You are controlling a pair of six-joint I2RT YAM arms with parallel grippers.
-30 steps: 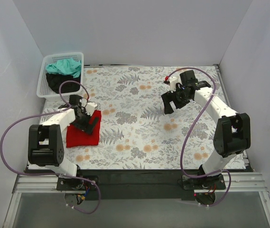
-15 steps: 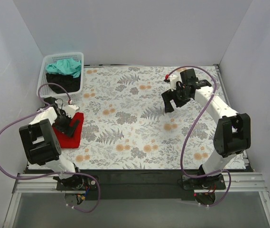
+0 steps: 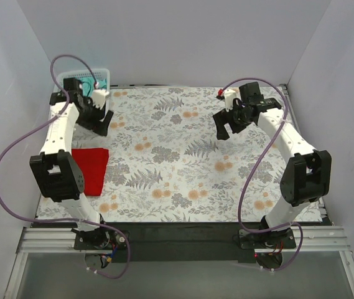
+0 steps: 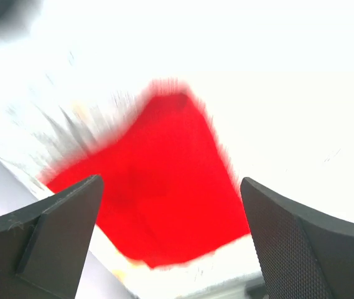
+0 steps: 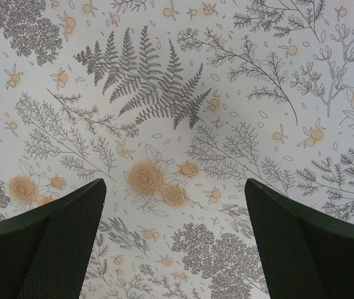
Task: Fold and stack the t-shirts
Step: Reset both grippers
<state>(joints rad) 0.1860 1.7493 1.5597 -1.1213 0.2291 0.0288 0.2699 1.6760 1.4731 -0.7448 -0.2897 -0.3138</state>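
The red t-shirt [image 3: 90, 168] lies folded flat on the floral tablecloth [image 3: 183, 162], hard against the left edge of the table and near the left arm's base. That looks like a spot chosen to start the stack while keeping the middle free for folding. Its outline is a rough rectangle whose longer axis seems to run from the near edge toward the far wall, slightly skewed; no collar or sleeve shows, so which end is the neck cannot be told. The left gripper [image 3: 101, 123] hangs well apart from it at the far-left corner, just beside the white lattice basket [image 3: 105, 73], where a scrap of teal cloth [image 3: 89, 83] shows. I judge it is placed to fetch the next shirt. Its fingers [image 4: 46, 237] are spread wide with nothing between them; the wrist view shows only the blurred red shirt below. The right gripper [image 3: 224, 129] hovers over bare tablecloth on the far right, likewise spread wide and holding nothing, probably waiting to help spread the next shirt.
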